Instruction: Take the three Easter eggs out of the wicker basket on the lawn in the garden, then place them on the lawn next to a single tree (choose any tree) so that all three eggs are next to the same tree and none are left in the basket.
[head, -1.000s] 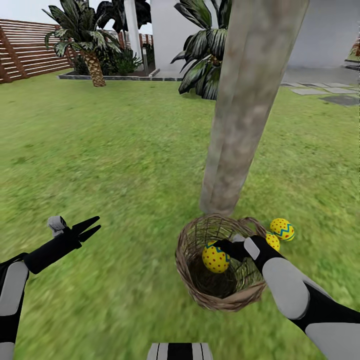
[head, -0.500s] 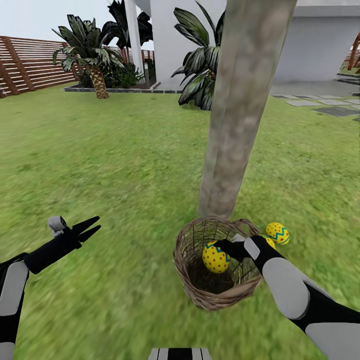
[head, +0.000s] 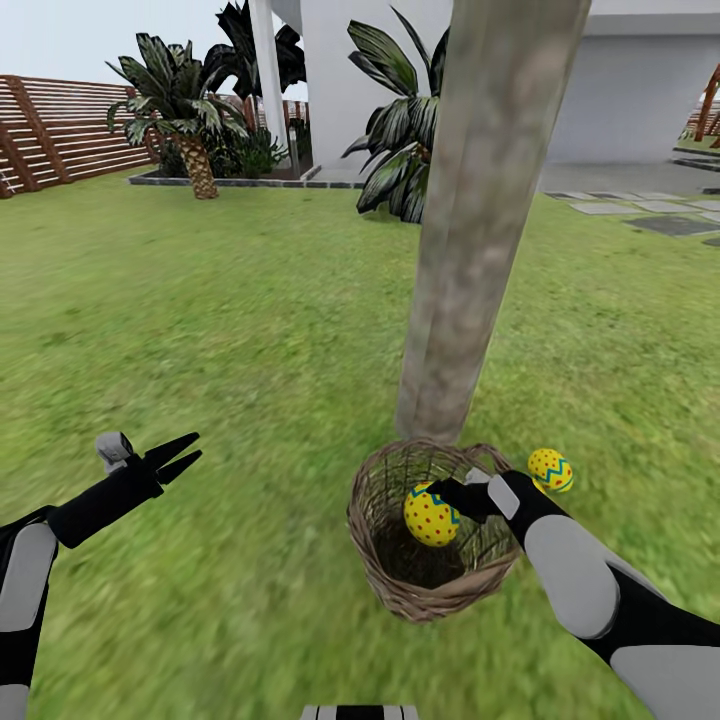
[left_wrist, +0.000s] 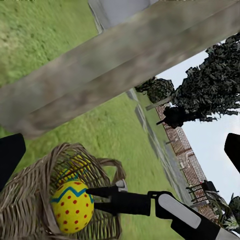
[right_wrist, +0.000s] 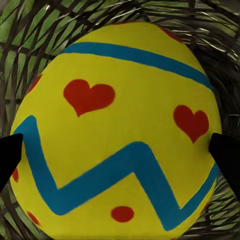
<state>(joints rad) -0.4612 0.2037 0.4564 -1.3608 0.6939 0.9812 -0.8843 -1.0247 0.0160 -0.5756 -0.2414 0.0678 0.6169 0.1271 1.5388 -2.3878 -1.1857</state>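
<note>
The brown wicker basket (head: 398, 592) stands on the lawn (head: 230, 330) at the foot of the grey-brown tree (head: 470, 250). My right gripper (head: 436, 503) is shut on a yellow Easter egg (head: 430, 518) with red dots, held over the basket's opening. Up close, the egg (right_wrist: 120, 130) sits between both fingertips (right_wrist: 10, 155), with the wicker weave (right_wrist: 30, 25) behind it. Another Easter egg (head: 550, 469) lies on the grass right of the basket, near the trunk. My left gripper (head: 183, 455) hangs open over grass to the left. The left wrist view shows the held egg (left_wrist: 72, 207), the basket (left_wrist: 25, 200) and the trunk (left_wrist: 115, 65).
Short palms (head: 185, 110) and a dark leafy bush (head: 400, 130) stand at the back before a white house (head: 640, 90). A brown slat fence (head: 60, 130) runs along the far left. Grey paving slabs (head: 650, 215) lie at the far right. Open grass spreads left of the trunk.
The head camera has shifted slightly, moving the whole scene. My right gripper keeps the egg over the basket. A second egg by my right wrist is now hidden behind it. The left arm is still.
</note>
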